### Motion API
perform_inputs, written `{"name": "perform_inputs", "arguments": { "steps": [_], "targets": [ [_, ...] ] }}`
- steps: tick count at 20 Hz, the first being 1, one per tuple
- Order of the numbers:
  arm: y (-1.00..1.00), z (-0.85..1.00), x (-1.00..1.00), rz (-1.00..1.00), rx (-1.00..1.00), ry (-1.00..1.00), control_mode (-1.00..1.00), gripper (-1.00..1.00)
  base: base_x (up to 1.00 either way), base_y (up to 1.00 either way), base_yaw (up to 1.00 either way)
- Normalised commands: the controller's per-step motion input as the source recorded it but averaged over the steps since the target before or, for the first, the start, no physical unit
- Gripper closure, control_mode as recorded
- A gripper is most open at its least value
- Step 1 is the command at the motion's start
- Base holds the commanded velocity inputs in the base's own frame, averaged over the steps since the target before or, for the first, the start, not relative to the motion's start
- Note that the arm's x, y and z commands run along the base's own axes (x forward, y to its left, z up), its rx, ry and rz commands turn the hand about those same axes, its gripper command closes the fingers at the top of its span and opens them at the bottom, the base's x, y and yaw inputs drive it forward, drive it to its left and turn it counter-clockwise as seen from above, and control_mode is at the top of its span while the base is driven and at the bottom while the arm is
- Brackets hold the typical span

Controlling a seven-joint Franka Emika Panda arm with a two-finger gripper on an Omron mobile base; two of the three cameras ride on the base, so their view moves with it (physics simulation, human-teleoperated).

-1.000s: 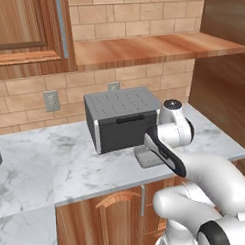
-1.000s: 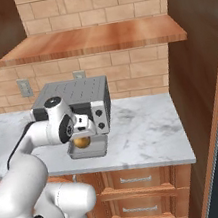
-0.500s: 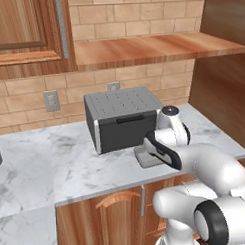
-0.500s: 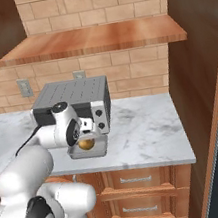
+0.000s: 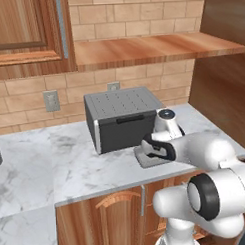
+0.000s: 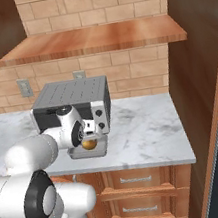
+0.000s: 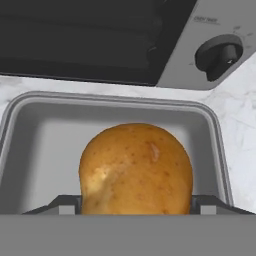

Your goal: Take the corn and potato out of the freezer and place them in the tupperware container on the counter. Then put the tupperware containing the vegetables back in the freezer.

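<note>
Holding the rounded golden-brown potato [image 7: 136, 169] between my wide-spread pincer [image 7: 135, 205] tips, I hang over the shallow grey rectangular tupperware tray [image 7: 30, 131] at frame centre. Behind it, the dark grey toaster oven [image 7: 100, 40] carries faint unreadable lettering above its black knob [image 7: 219, 56], upper right.

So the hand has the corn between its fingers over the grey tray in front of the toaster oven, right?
Not the corn. The hand view shows a rounded golden-brown potato between the fingers of the hand, over the tupperware container. The rest stands: the tray sits on the counter in front of the toaster oven.
</note>
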Motion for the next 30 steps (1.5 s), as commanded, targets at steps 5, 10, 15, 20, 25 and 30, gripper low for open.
{"name": "perform_inputs", "arguments": {
  "steps": [5, 10, 15, 20, 25, 30],
  "targets": [
    [0.00, -0.14, 0.21, 0.00, 0.00, 0.00, -1.00, 1.00, 0.00, 0.00, 0.00],
    [0.00, -0.21, 0.04, 0.00, 0.00, 0.00, -1.00, 1.00, 0.00, 0.00, 0.00],
    [0.00, -0.17, 0.16, 0.00, 0.00, 0.00, -1.00, 1.00, 0.00, 0.00, 0.00],
    [0.00, -0.04, 0.27, 0.00, 0.00, 0.00, -1.00, 1.00, 0.00, 0.00, 0.00],
    [0.00, 0.02, -0.05, 0.00, 0.00, 0.00, -1.00, -1.00, 0.00, 0.00, 0.00],
    [0.00, 0.10, -0.39, 0.00, 0.01, 0.00, -1.00, -1.00, 0.00, 0.00, 0.00]
  ]
}}
